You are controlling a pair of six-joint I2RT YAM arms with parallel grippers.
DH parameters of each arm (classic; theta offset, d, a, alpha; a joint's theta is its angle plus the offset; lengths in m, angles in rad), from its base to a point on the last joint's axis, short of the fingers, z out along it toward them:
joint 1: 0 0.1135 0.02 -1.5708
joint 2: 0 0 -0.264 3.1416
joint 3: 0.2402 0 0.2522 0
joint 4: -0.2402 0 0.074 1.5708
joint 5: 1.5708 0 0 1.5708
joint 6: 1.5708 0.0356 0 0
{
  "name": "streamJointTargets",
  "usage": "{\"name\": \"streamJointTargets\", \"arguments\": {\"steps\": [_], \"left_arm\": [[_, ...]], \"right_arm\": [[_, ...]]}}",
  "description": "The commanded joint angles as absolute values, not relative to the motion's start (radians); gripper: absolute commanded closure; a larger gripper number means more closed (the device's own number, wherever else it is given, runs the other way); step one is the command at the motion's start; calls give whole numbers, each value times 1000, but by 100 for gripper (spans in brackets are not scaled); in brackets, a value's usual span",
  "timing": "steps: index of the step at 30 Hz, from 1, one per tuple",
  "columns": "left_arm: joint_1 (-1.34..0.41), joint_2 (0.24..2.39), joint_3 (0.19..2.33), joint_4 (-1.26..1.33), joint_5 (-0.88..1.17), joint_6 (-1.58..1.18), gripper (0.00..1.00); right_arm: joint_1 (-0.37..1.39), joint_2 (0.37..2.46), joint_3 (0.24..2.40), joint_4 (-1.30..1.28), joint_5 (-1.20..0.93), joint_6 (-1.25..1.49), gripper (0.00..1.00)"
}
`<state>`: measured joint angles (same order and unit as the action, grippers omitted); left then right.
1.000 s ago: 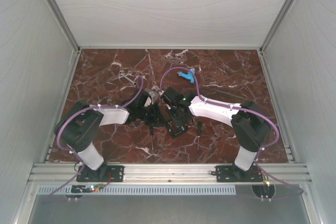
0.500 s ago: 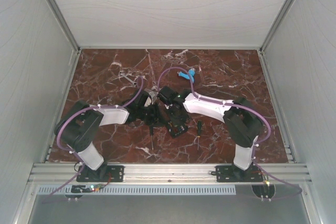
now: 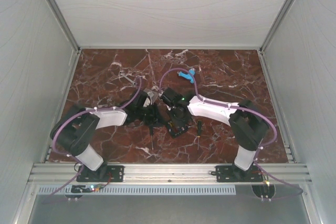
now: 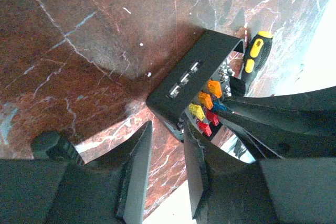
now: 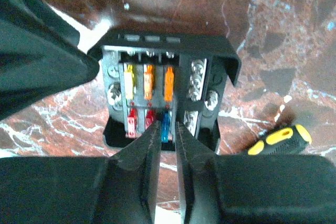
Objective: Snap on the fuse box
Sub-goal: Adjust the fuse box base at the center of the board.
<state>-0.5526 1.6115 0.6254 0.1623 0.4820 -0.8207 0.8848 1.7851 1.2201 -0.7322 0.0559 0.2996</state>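
The fuse box (image 5: 174,62) lies at the middle of the tabletop (image 3: 105,72), between the two arms, its open face turned up. It is close to square, so no long axis shows. In the top view it sits skewed to the tabletop's edges. Inside are six fuses in two rows of three: one yellow and two orange in the far row of the right wrist view, two red and one blue in the near row, with silver screw terminals beside them. The right hand (image 5: 167,129) hangs over the near row, fingers almost together with a thin slit between, their tips at the blue fuse; I cannot tell whether they pinch it. The left hand (image 4: 167,128) is released, fingers apart, with a corner of the box just off their tips. One screwdriver (image 5: 278,140) with a yellow-and-black handle lies just beside the box, and one blue piece (image 3: 185,75) lies farther back.
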Motion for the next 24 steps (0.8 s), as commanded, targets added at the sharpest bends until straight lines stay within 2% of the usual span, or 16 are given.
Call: {"name": "streamJointTargets", "arguments": {"steps": [1, 6, 12, 18, 24], "left_arm": [[-552, 1546, 627, 154, 454, -809, 68], [-552, 1479, 635, 126, 419, -785, 58], [-552, 1443, 659, 106, 392, -758, 41], [-535, 1380, 676, 26, 302, -739, 26], [-418, 1339, 673, -49, 249, -742, 20]], "right_arm": [[882, 1638, 1183, -709, 73, 283, 83], [838, 1478, 1082, -685, 82, 329, 79], [784, 1382, 906, -617, 34, 391, 80], [781, 1393, 798, -436, -51, 449, 80], [780, 1493, 808, -339, -71, 436, 80]]}}
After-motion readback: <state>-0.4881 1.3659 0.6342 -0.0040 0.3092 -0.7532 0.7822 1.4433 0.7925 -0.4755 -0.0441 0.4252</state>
